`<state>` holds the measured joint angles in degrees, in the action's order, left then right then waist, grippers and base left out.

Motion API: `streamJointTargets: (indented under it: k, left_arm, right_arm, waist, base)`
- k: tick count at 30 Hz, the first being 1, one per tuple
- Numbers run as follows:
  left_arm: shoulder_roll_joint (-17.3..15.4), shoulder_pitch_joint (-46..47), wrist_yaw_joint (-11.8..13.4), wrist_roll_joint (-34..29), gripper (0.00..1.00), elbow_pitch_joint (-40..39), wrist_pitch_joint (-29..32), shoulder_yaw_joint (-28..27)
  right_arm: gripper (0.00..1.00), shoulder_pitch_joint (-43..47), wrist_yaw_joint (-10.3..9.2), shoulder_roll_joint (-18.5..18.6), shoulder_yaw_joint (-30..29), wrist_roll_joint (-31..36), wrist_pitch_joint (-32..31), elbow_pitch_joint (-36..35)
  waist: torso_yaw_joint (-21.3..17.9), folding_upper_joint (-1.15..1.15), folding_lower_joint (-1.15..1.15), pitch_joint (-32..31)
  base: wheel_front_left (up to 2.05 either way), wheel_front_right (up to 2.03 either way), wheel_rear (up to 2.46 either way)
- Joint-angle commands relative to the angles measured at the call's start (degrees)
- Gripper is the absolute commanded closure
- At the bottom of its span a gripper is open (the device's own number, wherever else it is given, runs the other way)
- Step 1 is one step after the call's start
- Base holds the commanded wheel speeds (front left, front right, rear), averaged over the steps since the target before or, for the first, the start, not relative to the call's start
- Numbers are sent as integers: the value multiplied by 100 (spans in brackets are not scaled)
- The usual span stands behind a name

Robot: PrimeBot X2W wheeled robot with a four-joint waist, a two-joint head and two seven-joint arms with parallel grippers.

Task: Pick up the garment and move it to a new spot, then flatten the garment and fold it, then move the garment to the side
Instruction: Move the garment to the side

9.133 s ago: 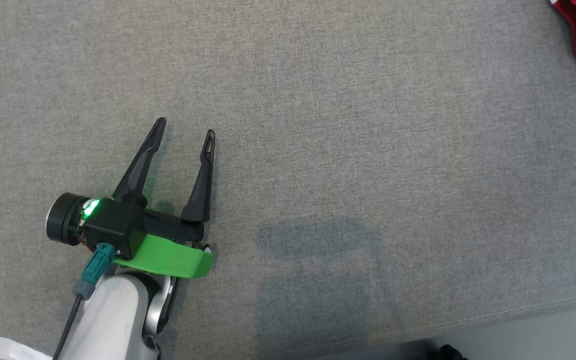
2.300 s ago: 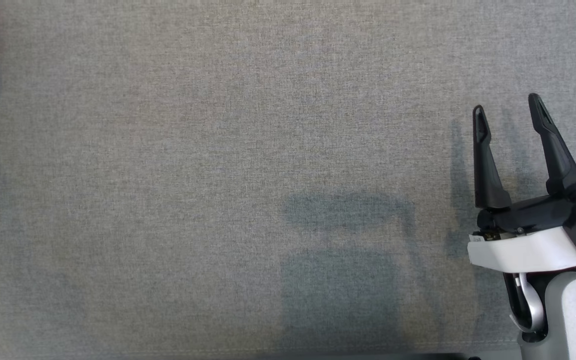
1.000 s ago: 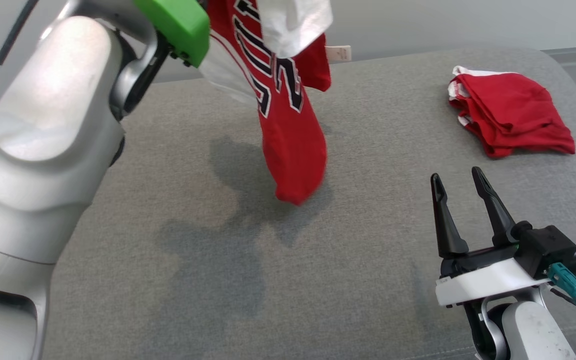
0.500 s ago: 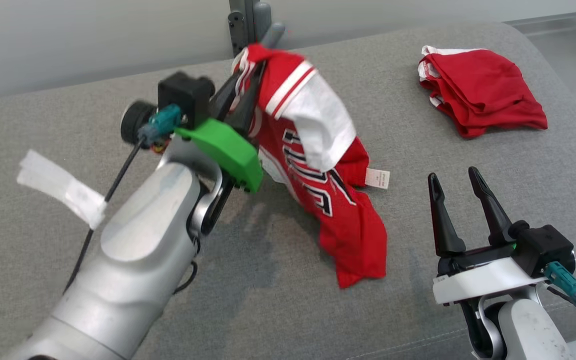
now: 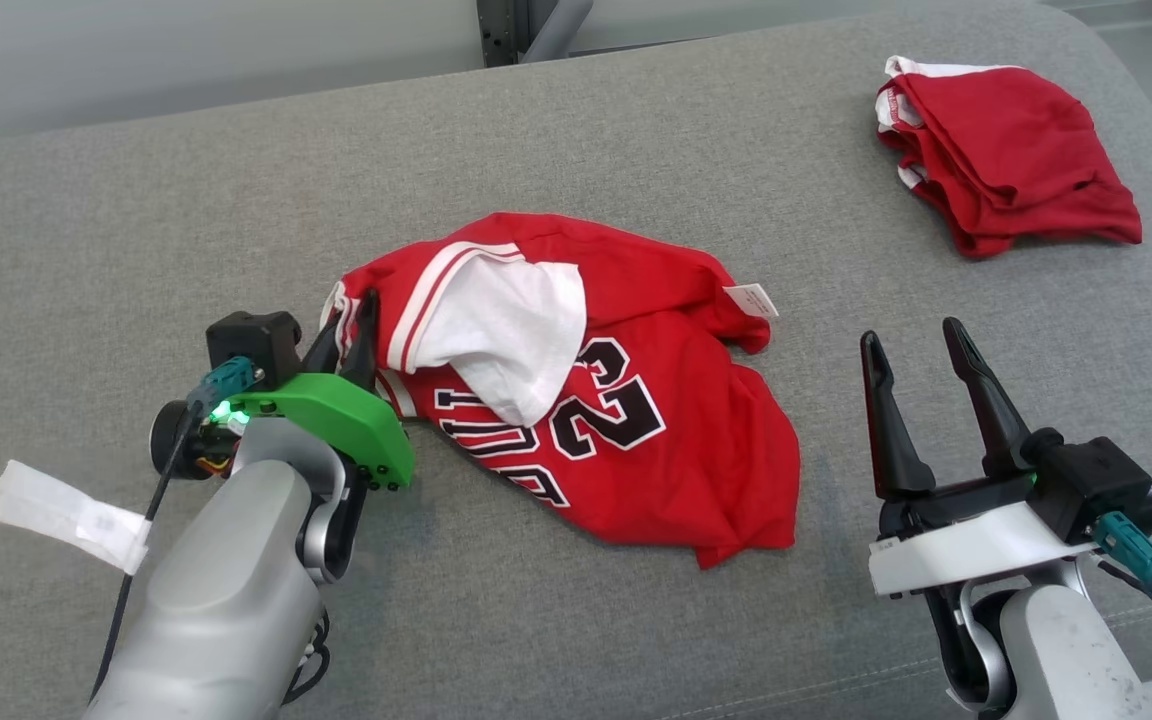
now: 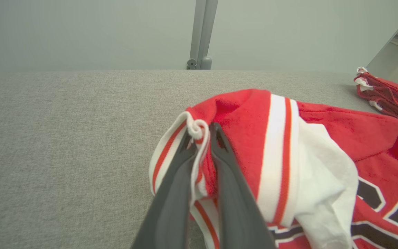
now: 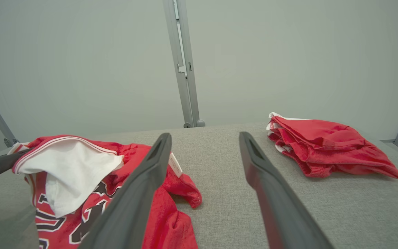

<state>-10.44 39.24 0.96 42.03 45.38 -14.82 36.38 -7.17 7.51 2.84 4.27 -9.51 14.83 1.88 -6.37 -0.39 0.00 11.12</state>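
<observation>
The garment (image 5: 626, 420) is a red jersey with white trim and black numerals, lying crumpled in the middle of the grey surface. It also appears in the left wrist view (image 6: 288, 145) and at lower left of the right wrist view (image 7: 81, 173). My left gripper (image 5: 356, 315) is shut on the jersey's striped left edge, low over the surface; up close the trim is pinched between the fingertips (image 6: 202, 133). My right gripper (image 5: 911, 340) stands open to the right of the jersey, apart from it, with nothing between its fingers (image 7: 204, 138).
A second red garment (image 5: 1001, 180) lies folded at the far right of the grey padded surface (image 5: 136, 200); it is also in the right wrist view (image 7: 323, 148). A grey post (image 7: 185, 69) rises behind the surface's far edge. A white tape tag (image 5: 66, 512) hangs off my left arm's cable.
My left gripper has come down from high up to low over the surface, and the hanging jersey now lies spread in a crumpled heap. The right gripper has moved and turned, still open.
</observation>
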Motion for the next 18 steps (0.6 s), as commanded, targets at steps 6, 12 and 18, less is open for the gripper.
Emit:
streamJointTargets:
  k: [6, 12, 18]
  left_arm:
    - [-7, -265, -58, -179, 80, 100, -38, -490]
    - [85, -582, -130, -547, 0, -66, -39, -915]
    - [176, -998, -165, -1099, 0, -586, -33, -1359]
  right_arm:
    - [0, -83, -4, 10, -20, 87, 32, 1]
    - [0, -89, -4, 10, -36, 100, 34, 82]
    - [0, -21, -4, 11, -103, 125, 34, 139]
  waist:
    - [59, 39, 0, 53]
    - [90, 39, 0, -21]
    - [181, 39, 0, -216]
  base:
    - [0, 0, 0]
    - [0, 0, 0]
    - [0, 0, 0]
